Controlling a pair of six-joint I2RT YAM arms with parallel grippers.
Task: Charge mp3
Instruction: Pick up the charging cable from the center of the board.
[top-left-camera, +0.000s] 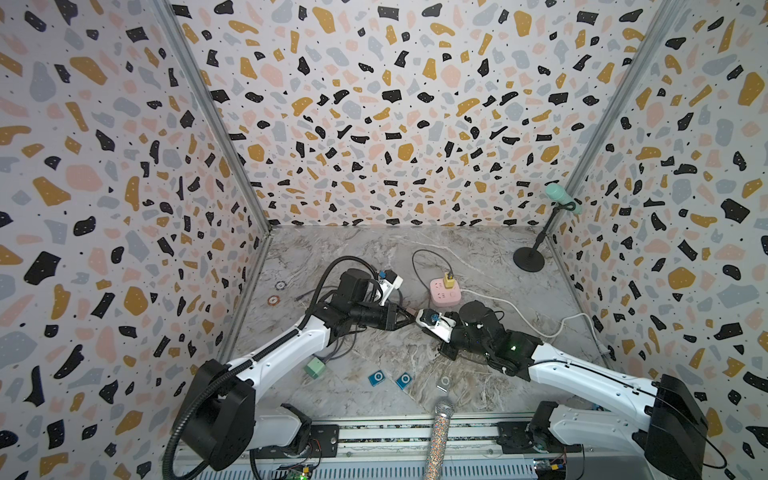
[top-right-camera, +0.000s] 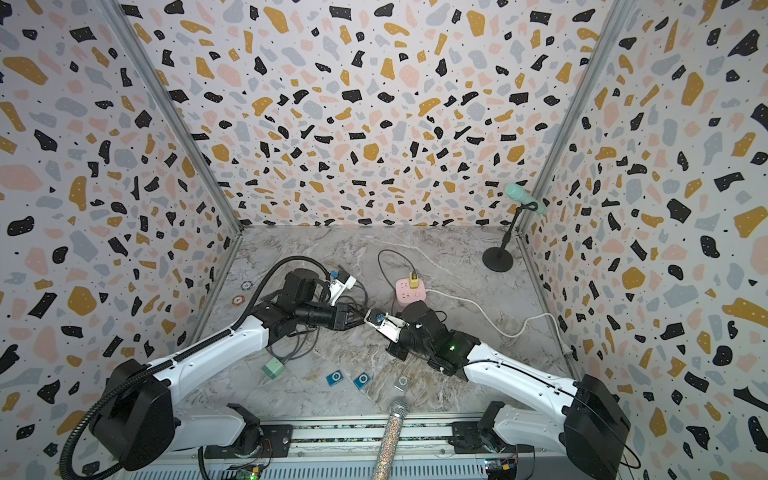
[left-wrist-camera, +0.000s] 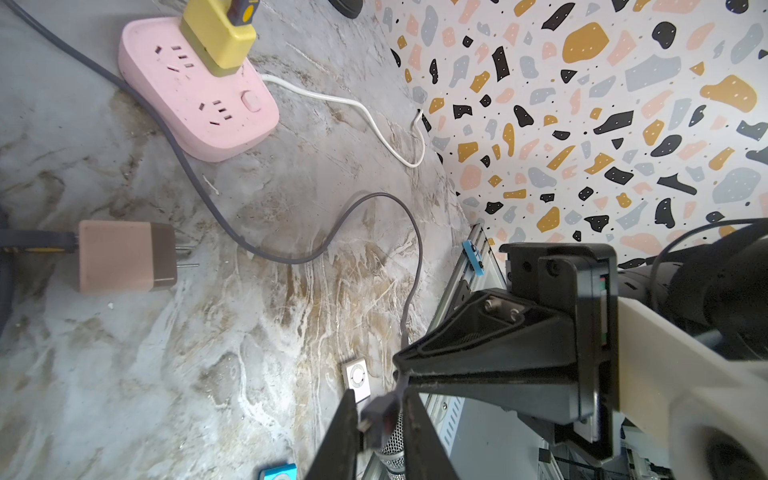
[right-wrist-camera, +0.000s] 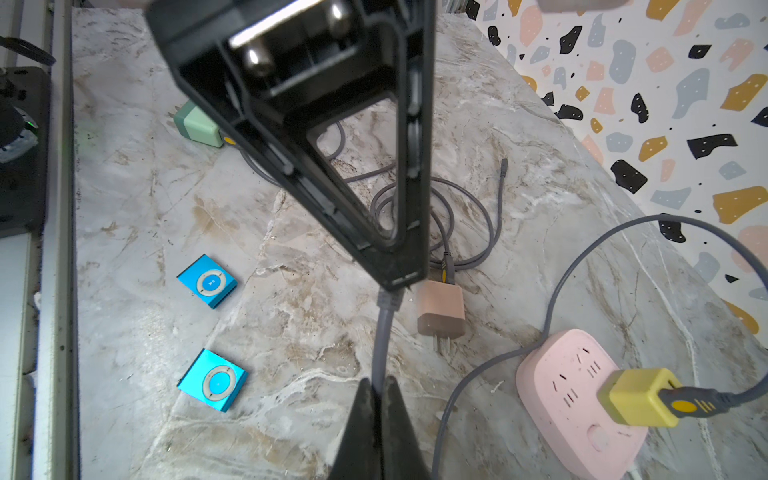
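Three small mp3 players lie near the table's front edge: two blue ones (top-left-camera: 377, 378) (top-left-camera: 404, 380) and a silver one (top-left-camera: 444, 383), all seen in both top views. None is touched. At mid-table the two grippers meet tip to tip. My left gripper (left-wrist-camera: 380, 415) is shut on the grey cable's plug (left-wrist-camera: 376, 419), whose metal tip sticks out past the fingers. Just behind the plug, my right gripper (right-wrist-camera: 376, 388) is shut on the grey cable (right-wrist-camera: 380, 332). That cable loops back to a yellow charger (top-left-camera: 449, 280) plugged into a pink power strip (top-left-camera: 444, 293).
A pink-brown charger (right-wrist-camera: 440, 309) with a coiled cable lies under the left arm, a green charger (top-left-camera: 314, 368) nearer the front. A glitter microphone (top-left-camera: 438, 440) leans over the front rail. A green microphone on a black stand (top-left-camera: 528, 259) is at the back right corner.
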